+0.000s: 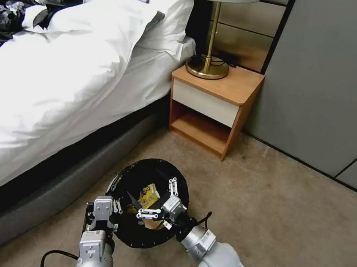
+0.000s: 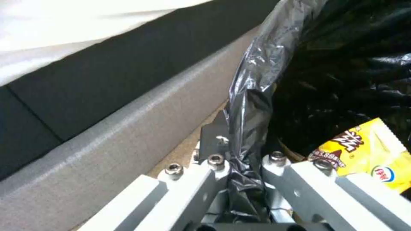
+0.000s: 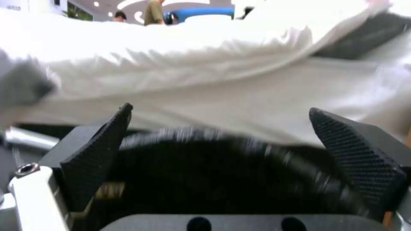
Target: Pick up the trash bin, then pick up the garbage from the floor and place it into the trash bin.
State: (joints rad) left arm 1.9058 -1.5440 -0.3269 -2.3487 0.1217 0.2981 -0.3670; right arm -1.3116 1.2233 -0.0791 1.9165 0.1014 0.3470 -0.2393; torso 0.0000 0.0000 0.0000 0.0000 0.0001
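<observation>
The trash bin [image 1: 155, 163], lined with a black bag, is raised off the floor [image 1: 285, 212] beside the bed. My left gripper [image 1: 113, 212] is shut on its near-left rim; in the left wrist view the crinkled bag [image 2: 246, 106] is pinched in my left gripper [image 2: 242, 160]. A yellow wrapper [image 1: 148, 194] lies inside the bin, and the left wrist view shows the same wrapper [image 2: 372, 150]. My right gripper [image 1: 159, 201] hovers open over the bin's mouth with nothing between its fingers. In the right wrist view my right gripper [image 3: 227, 160] frames the bin's black rim [image 3: 240, 144].
The bed [image 1: 65, 75] with its white duvet and grey base runs along the left, close to the bin. A wooden nightstand [image 1: 213, 107] carrying a brass lamp [image 1: 212, 31] stands ahead. A grey wall panel [image 1: 332, 81] closes the right. Open carpet lies to the right.
</observation>
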